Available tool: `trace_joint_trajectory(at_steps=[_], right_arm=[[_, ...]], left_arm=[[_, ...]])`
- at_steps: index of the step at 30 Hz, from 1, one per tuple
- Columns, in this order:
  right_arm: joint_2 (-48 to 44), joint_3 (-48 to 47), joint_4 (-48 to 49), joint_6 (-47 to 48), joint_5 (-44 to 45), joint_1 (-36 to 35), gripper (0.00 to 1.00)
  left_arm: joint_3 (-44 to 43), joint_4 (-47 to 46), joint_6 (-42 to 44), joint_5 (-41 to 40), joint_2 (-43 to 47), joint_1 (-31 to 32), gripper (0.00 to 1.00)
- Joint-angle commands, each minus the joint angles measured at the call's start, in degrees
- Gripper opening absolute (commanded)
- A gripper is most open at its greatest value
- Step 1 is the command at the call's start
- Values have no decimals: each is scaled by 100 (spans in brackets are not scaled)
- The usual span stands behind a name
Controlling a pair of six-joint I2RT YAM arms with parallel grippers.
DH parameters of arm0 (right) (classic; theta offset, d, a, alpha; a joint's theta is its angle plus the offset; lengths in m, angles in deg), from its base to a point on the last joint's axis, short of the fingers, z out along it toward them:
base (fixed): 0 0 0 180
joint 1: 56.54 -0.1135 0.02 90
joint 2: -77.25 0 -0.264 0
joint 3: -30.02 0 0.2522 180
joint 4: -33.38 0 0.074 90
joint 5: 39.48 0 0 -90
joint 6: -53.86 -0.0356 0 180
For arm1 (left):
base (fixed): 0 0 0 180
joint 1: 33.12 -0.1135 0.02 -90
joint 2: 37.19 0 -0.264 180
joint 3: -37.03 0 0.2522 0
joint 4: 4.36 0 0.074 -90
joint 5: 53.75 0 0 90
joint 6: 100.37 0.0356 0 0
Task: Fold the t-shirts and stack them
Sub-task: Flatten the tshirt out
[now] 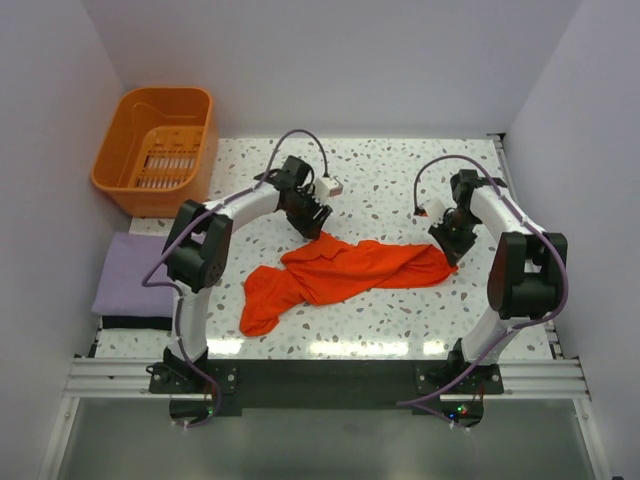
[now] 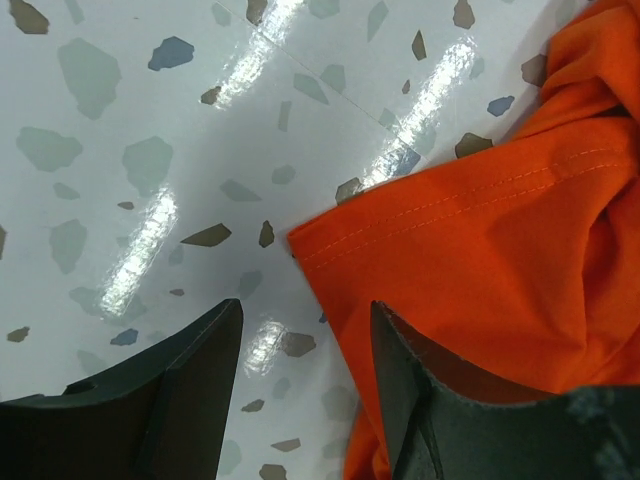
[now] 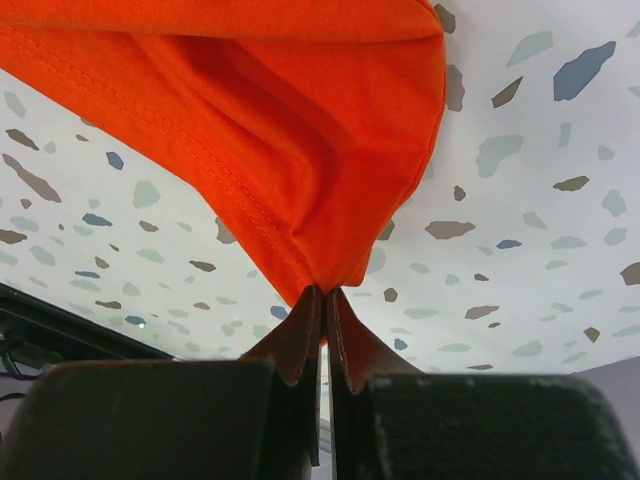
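Terrazzo table (image 1: pixel 400 170) | left hand (image 2: pixel 305 312) wide beside orange shirt (image 1: pixel 340 270) hem | right hand (image 3: pixel 323 293) pinching it

I can't read any words, numbers, labels or signs on anything here.

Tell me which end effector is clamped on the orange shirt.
The right end effector: it is shut on an edge of the orange-red t-shirt. The left end effector is open at the hem, clamping nothing.
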Motion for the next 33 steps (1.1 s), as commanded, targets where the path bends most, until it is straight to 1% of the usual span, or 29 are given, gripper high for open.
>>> trace_joint_trajectory(at_steps=[1, 4, 8, 14, 15, 16, 17, 18, 20, 21, 22, 25, 26, 28, 29, 31, 33], right_arm=[[-129, -143, -107, -14, -125, 6, 0], [-138, -99, -80, 3, -98, 6, 0], [-111, -99, -54, 12, -107, -2, 0], [-129, -55, -54, 56, -107, 15, 0], [-138, -55, -45, 56, -116, 15, 0], [-146, -63, -45, 56, -116, 15, 0], [-164, -72, -36, 56, -124, 15, 0], [-173, -90, -36, 56, -125, 15, 0], [-199, -107, -36, 73, -125, 24, 0], [-251, -125, -28, 74, -116, 24, 0], [-278, -142, -10, 82, -107, 24, 0], [-427, -274, 60, 74, -116, 33, 0], [-471, -318, 130, 56, -124, 41, 0], [-612, -494, 201, 21, -142, 41, 0], [-708, -651, 305, -14, -168, 41, 0], [-840, -819, 481, -102, -168, 41, 0], [-998, -1065, 868, -260, -151, 41, 0]], left_arm=[[-310, -197, -67, -174, -79, 110, 59], [-266, -197, -59, -192, -220, 207, 61], [-169, -328, -23, -420, -334, 365, 62], [-152, -355, 47, -964, -571, 672, 60], [-151, -355, 56, -1044, -633, 699, 58], [-143, -364, 30, -1097, -651, 716, 48], [-143, -364, 12, -1141, -668, 717, 40], [-169, -338, -32, -1185, -668, 717, 21], [-152, -294, -41, -1229, -599, 647, 5], [-134, -303, -67, -1238, -407, 585, 0], [-125, -311, -76, -1229, -283, 507, 0], [-283, -311, -102, -1054, 236, 15, 0], [-370, -268, -103, -923, 341, -300, 0], [-774, -136, -85, -834, 596, -592, 0], [-1037, -101, -33, -755, 762, -845, 0], [-1258, -65, 64, -614, 930, -1058, 0], [-1434, -170, 91, -535, 1203, -1295, 0]])
